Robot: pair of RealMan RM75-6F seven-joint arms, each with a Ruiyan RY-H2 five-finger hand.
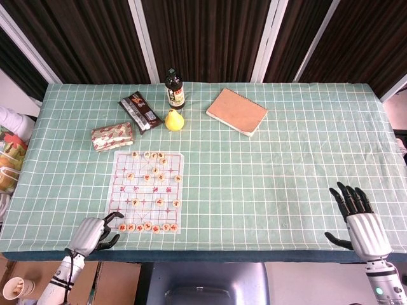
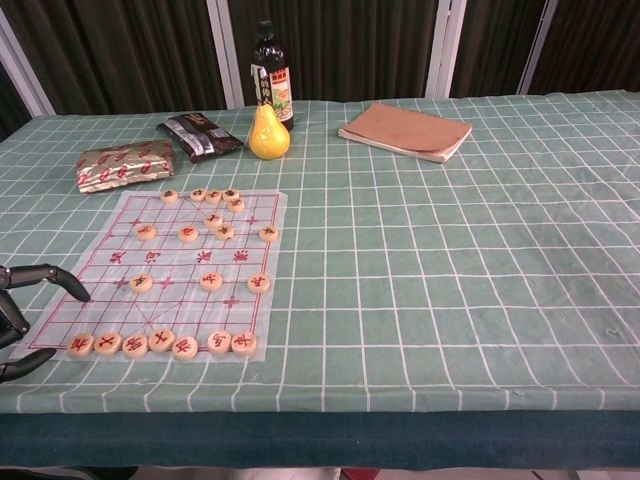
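Observation:
A translucent Chinese chess sheet (image 1: 147, 190) (image 2: 180, 270) lies on the green checked tablecloth, with several round wooden pieces (image 1: 147, 227) (image 2: 160, 343) on it, one row along its near edge. My left hand (image 1: 92, 234) (image 2: 25, 315) is moving at the table's near left edge, just left of that row, fingers curled apart and holding nothing. My right hand (image 1: 357, 219) sits at the near right edge, fingers spread and empty; the chest view does not show it.
At the back stand a dark bottle (image 1: 174, 89) (image 2: 270, 75) and a yellow pear (image 1: 174, 120) (image 2: 268, 135). A dark snack packet (image 1: 140, 111) (image 2: 198, 136), a patterned packet (image 1: 112, 136) (image 2: 124, 165) and a brown notebook (image 1: 236, 112) (image 2: 406, 130) lie nearby.

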